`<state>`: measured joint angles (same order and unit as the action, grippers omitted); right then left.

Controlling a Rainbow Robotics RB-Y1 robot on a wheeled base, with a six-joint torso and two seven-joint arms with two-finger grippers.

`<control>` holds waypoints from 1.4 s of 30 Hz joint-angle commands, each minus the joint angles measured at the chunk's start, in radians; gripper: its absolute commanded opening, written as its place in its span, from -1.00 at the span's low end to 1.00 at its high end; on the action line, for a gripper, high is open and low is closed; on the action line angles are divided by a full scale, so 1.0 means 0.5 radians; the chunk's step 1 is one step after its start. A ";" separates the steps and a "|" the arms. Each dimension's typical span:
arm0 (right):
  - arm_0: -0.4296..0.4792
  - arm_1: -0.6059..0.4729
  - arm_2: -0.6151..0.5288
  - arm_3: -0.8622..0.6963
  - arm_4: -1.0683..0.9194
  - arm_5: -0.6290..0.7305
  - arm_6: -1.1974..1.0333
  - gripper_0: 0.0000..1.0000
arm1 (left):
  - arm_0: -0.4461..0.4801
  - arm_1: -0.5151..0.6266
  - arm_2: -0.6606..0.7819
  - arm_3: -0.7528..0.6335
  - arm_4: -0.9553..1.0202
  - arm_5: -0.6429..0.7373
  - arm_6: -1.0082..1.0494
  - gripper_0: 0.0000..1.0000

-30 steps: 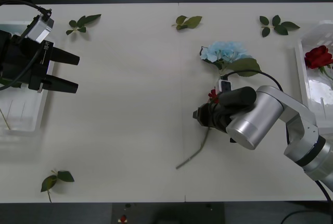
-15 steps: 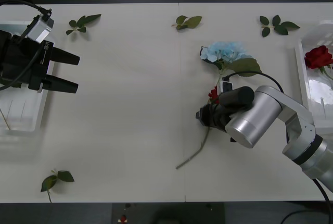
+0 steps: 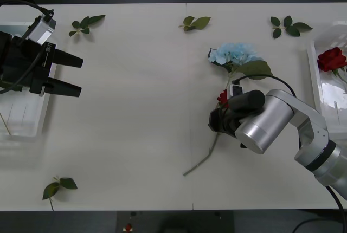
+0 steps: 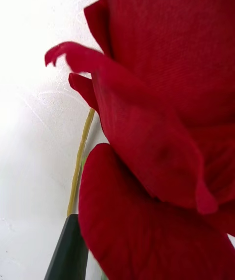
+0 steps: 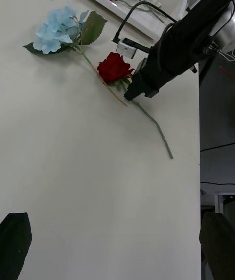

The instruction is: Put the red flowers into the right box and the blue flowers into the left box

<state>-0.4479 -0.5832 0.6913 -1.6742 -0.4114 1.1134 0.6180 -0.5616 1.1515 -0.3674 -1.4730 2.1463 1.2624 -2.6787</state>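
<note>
The right end effector (image 3: 216,120) sits low on the counter (image 3: 135,108) right of centre, its black fingers closing around the stem of a red rose (image 5: 113,67) just below the bloom. A blue flower (image 3: 234,54) lies just beyond it. Another red rose (image 3: 331,58) rests in the right box (image 3: 313,76). The left end effector (image 3: 69,73) hovers with fingers apart by the left box (image 3: 32,130).

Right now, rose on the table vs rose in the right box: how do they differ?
The table rose lies on the open tabletop with the right gripper at its stem; the boxed rose sits inside the right box, untouched. The table rose's stem lies beside the blue flower's stem; the boxed rose lies away from it. Both are deep red.
</note>
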 commanded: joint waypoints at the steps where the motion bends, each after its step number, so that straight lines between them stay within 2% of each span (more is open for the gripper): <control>1: -0.055 0.037 -0.005 -0.014 0.034 -0.006 0.132 -0.42 | -0.064 0.059 0.020 -0.042 -0.004 -0.012 -0.053 1.00; 6: -0.055 0.034 -0.005 -0.011 0.059 -0.006 0.157 -0.70 | -0.064 0.059 0.020 -0.042 -0.004 -0.012 -0.053 1.00; 14: -0.055 0.034 -0.005 -0.005 0.077 -0.006 0.188 -0.98 | -0.064 0.059 0.020 -0.042 -0.004 -0.012 -0.053 1.00; 27: -0.077 -0.049 -0.085 -0.011 -0.018 -0.052 0.252 -1.00 | -0.064 0.059 0.020 -0.042 -0.004 -0.012 -0.053 1.00; 42: -0.080 -0.518 -0.502 -0.045 -0.705 -0.012 0.899 -1.00 | -0.064 0.059 0.020 -0.042 -0.004 -0.012 -0.053 1.00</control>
<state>-0.4503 -0.8000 0.4710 -1.6783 -0.7244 1.1069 0.9751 -0.5616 1.1515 -0.3674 -1.4734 2.1462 1.2624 -2.6787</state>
